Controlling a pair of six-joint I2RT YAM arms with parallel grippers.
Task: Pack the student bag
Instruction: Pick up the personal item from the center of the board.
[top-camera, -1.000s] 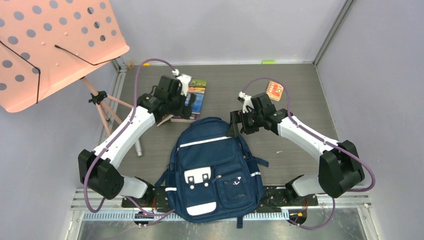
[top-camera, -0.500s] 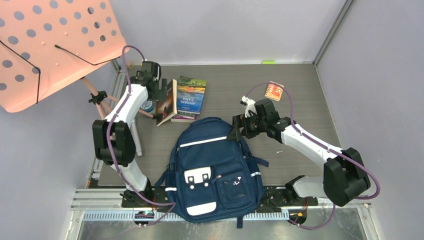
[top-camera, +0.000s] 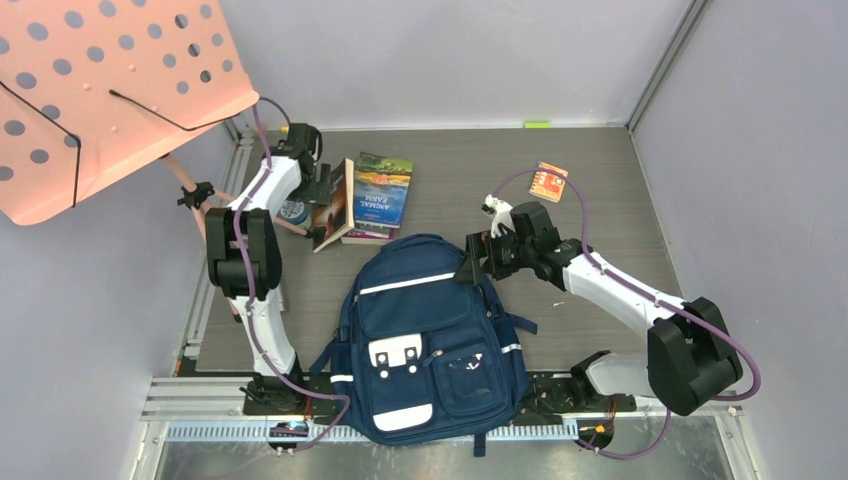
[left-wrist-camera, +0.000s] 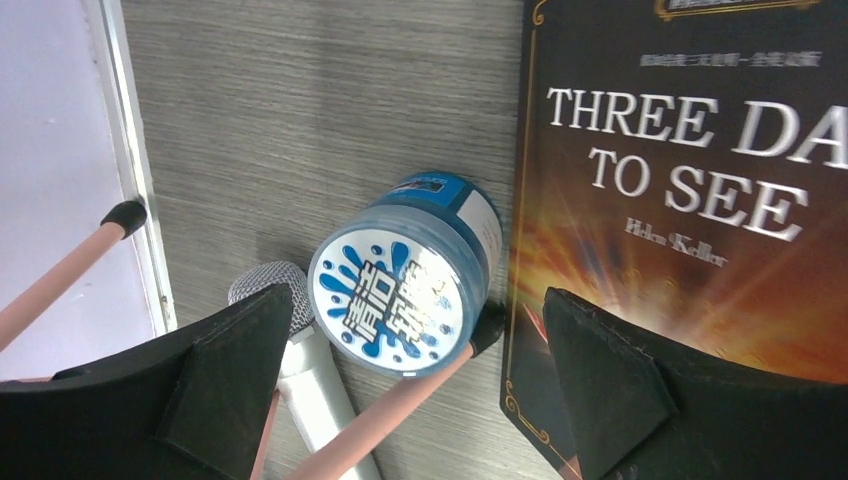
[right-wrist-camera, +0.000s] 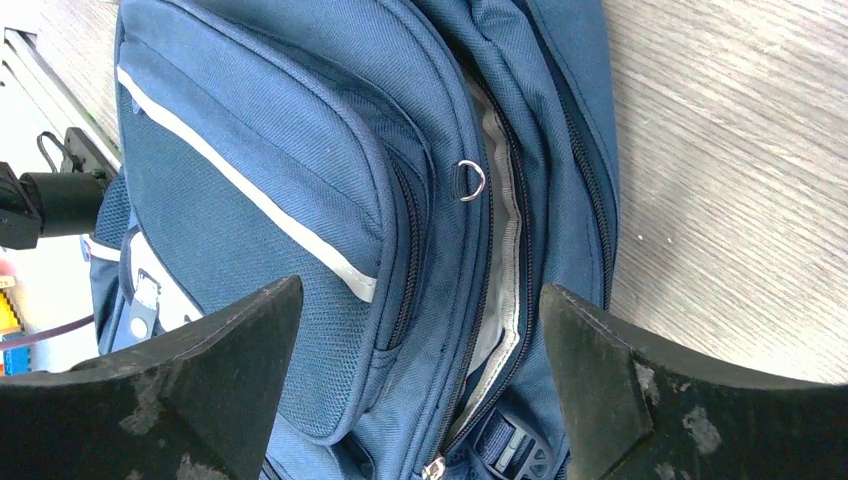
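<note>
Directly under the left claw (left-wrist-camera: 418, 292), between its two black fingers, stands a round blue tub (left-wrist-camera: 395, 300) with a white-splashed lid facing up at it. The fingers are spread wide apart and grip nothing. Just beside the tub, on the claw's right-finger side, lies a dark book (left-wrist-camera: 700, 200) titled "THREE DAYS TO SEE", its edge close against the tub. On the left-finger side, the mesh head of a microphone (left-wrist-camera: 268, 288) lies close beside the tub, its white handle running back toward the claw. A pink stand leg (left-wrist-camera: 400, 400) with a black cap crosses that handle and ends against the tub's rim. A second book (top-camera: 382, 190) lies beyond the dark one, farther to this claw's right.

The right claw (right-wrist-camera: 421, 285) hangs over the top end of the student bag (top-camera: 420, 330), its fingers likewise wide apart and empty. Between them show a white-striped pocket flap, a metal ring (right-wrist-camera: 471, 180) on a zip, and a partly open zip (right-wrist-camera: 505, 250) with grey lining inside. Past its right finger is the bare wood-grain surface (right-wrist-camera: 720, 150).

The bag lies flat, front up, between the two arms, its bottom end by their bases and well apart from the left claw. A small orange booklet (top-camera: 548, 182) lies beyond the right claw.
</note>
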